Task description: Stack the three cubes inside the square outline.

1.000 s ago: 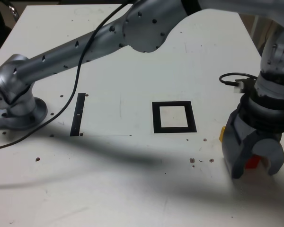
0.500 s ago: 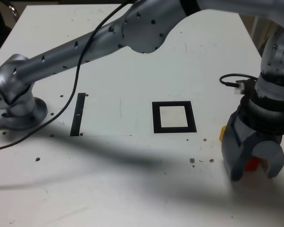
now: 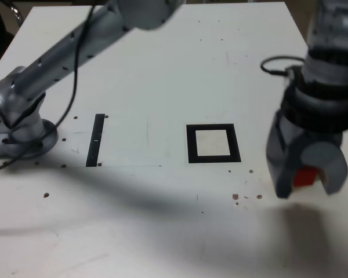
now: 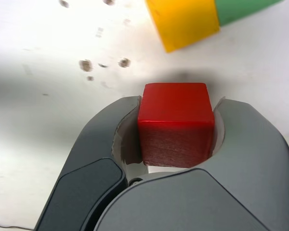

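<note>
"What catches your eye first?"

"The red cube [image 4: 176, 122]. Plain, solid red, with crisp edges. One face is bright and smooth; the face next to it is a deeper red, with fine streaks like grain."

"And where is it?"

"Up in the claw [image 4: 179, 101], which is clamped on it, one finger against each of two opposite sides. They're off the desk [image 3: 162, 231], too: there's a soft shadow lying apart from the fingertips, below them in the exterior view."

"What about the other two?"

"The yellow cube [image 4: 185, 21] is down on the desk, near the red one in the wrist view. It's a warm, even yellow, cut off by the picture's edge. The green cube [image 4: 241, 8] sits right beside it, and they look to be touching. Only a slice of that one shows, a flat mid-green."

"Is red anywhere near the square outline [image 3: 192, 145]?"

"No, well apart. The outline is a thick black border around a white centre, and the claw hangs out to its right in the exterior view."

"And farther off?"

"A thin black strip [image 3: 95, 142], to the left of the square in that view. Past it, the arm's round base [image 3: 26, 145], with a black cable [image 3: 75, 75] looping by. Brown specks dot the white desk all over."
</note>
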Motion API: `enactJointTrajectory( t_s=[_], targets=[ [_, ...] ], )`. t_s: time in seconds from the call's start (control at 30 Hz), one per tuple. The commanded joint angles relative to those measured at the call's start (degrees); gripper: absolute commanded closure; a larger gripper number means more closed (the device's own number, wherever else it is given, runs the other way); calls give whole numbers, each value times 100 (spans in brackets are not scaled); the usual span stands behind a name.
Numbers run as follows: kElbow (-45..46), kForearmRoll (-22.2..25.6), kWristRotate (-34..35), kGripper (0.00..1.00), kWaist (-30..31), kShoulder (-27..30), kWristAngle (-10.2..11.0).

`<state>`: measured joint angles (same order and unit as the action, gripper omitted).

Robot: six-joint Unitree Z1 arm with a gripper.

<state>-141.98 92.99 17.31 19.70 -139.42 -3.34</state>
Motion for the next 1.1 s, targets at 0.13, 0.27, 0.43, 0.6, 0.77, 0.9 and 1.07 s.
enactJointTrajectory(
  t_s=[0.13, 0.27, 0.43, 0.6, 0.77, 0.9, 1.07],
  targets=[
    [718, 82, -61, 68, -35, 628, 128],
    [1445, 71, -242, 68, -171, 1075, 148],
    [2349, -5, -604, 68, -455, 1489, 106],
    [3004, -163, -982, 67, -753, 1708, 79],
    [3362, -339, -1319, 67, -1021, 1734, 19],
    [3584, -541, -1535, 67, -1203, 1692, -27],
    [3907, -881, -1695, 67, -1381, 1669, -70]
  ],
)
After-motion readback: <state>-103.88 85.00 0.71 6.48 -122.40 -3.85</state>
